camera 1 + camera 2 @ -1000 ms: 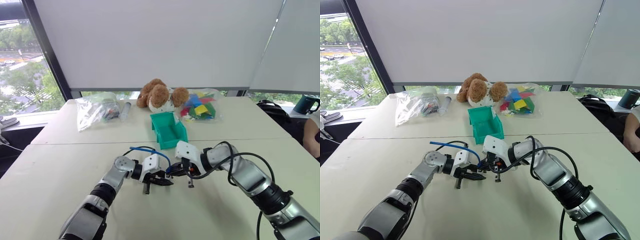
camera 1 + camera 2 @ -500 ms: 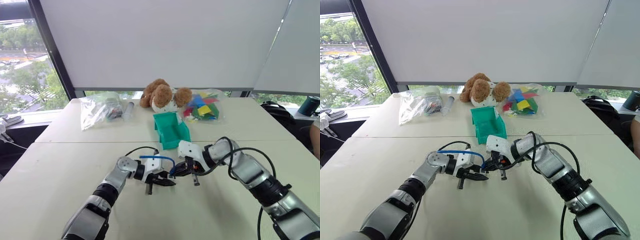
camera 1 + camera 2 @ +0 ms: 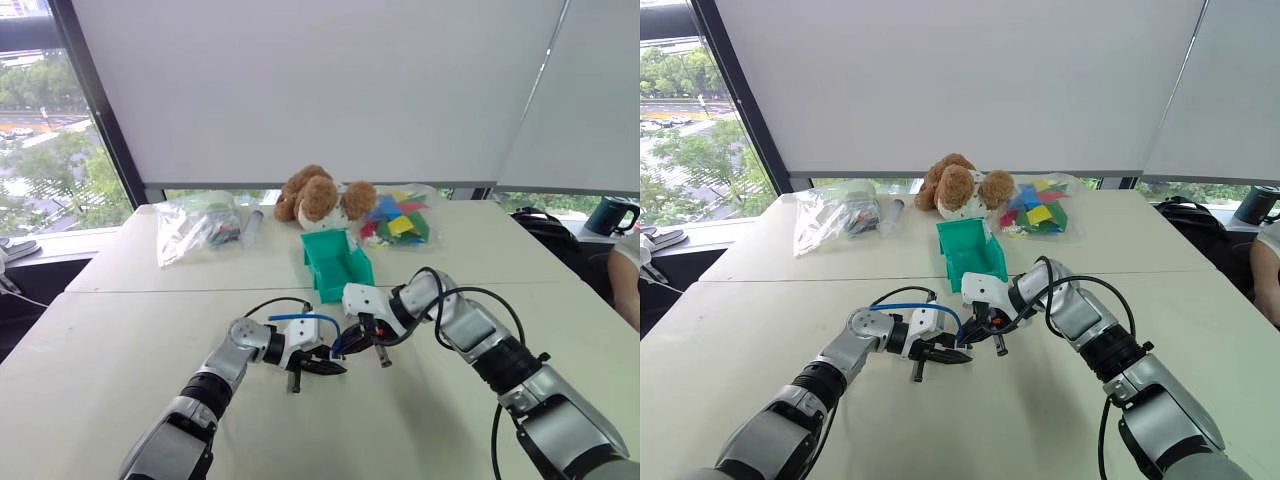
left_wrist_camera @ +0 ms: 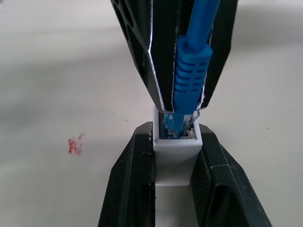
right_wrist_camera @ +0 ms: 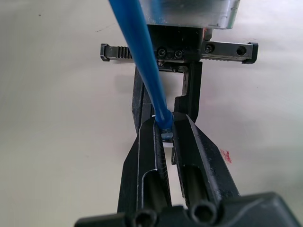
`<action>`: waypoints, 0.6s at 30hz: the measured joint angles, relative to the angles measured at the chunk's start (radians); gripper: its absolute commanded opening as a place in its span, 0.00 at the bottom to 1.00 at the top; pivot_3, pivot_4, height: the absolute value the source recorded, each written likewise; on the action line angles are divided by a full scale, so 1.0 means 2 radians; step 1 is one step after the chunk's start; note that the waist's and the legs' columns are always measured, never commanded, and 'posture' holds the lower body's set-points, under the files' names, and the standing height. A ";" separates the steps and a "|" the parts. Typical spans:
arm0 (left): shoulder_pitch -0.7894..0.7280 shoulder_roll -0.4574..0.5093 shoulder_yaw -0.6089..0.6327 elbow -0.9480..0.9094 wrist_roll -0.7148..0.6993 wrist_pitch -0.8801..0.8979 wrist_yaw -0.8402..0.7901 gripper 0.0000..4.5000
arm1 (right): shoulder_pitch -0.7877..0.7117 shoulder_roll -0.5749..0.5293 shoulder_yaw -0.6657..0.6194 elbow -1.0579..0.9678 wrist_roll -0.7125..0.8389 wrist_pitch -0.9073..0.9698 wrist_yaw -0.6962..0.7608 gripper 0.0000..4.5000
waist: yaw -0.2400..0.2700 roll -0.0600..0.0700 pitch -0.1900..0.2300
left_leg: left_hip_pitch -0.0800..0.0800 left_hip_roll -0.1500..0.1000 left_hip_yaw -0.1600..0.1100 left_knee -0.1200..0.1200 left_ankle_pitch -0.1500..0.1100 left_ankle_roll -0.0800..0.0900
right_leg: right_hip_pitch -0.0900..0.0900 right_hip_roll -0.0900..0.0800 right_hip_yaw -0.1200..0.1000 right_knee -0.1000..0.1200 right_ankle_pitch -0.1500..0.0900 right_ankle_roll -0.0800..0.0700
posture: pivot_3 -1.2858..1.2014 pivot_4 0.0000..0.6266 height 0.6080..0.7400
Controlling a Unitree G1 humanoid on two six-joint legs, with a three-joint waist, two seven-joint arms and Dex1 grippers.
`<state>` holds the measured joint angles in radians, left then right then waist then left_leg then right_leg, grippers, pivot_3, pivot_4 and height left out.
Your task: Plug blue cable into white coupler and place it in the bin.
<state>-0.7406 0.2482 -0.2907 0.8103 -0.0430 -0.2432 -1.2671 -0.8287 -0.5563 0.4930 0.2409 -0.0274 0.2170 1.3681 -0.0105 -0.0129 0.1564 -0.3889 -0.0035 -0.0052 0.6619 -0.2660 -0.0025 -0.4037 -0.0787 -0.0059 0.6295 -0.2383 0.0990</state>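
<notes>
Left wrist view: the left gripper (image 4: 176, 156) is clamped on the white coupler (image 4: 175, 156), one black finger against each side. Directly opposite, the right gripper (image 4: 182, 101) is pinched together on the blue cable (image 4: 189, 71), whose clear plug tip sits in the coupler's socket. Both grippers meet tip to tip above the table (image 3: 120, 330). The bin (image 3: 338, 262) stands just beyond them, near the right gripper's wrist.
</notes>
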 measured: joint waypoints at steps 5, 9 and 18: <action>0.021 0.011 0.001 -0.031 0.000 0.020 0.005 0.09 | 0.003 0.019 0.000 0.010 -0.014 -0.008 -0.003 0.00 | -0.004 -0.001 -0.007 | 0.002 0.000 0.000 -0.001 0.000 0.000 | 0.001 0.001 0.000 0.000 -0.001 -0.001 | 0.52 0.24 1.00; 0.040 0.027 0.000 -0.065 0.000 0.042 0.005 0.09 | 0.004 0.035 0.000 0.022 -0.017 -0.011 -0.003 0.00 | -0.009 -0.003 -0.009 | 0.009 0.001 0.001 -0.007 0.000 0.000 | 0.004 0.001 0.001 0.000 -0.003 -0.005 | 0.52 0.24 1.00; 0.102 0.116 0.017 -0.197 -0.036 0.147 -0.042 0.99 | 0.000 0.060 0.001 0.046 -0.020 -0.013 -0.007 0.00 | -0.013 0.002 -0.012 | 0.011 0.007 -0.001 -0.008 -0.001 0.002 | 0.005 0.006 0.000 0.001 -0.006 -0.010 | 0.52 0.24 1.00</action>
<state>-0.5373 0.4807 -0.2565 0.4158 -0.1154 0.0514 -1.3508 -0.8279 -0.4371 0.4943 0.3333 -0.0671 0.1918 1.3536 -0.0367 -0.0082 0.1324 -0.3675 0.0101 -0.0067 0.6452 -0.2686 0.0011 -0.3940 -0.0661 -0.0051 0.6308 -0.2508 0.0792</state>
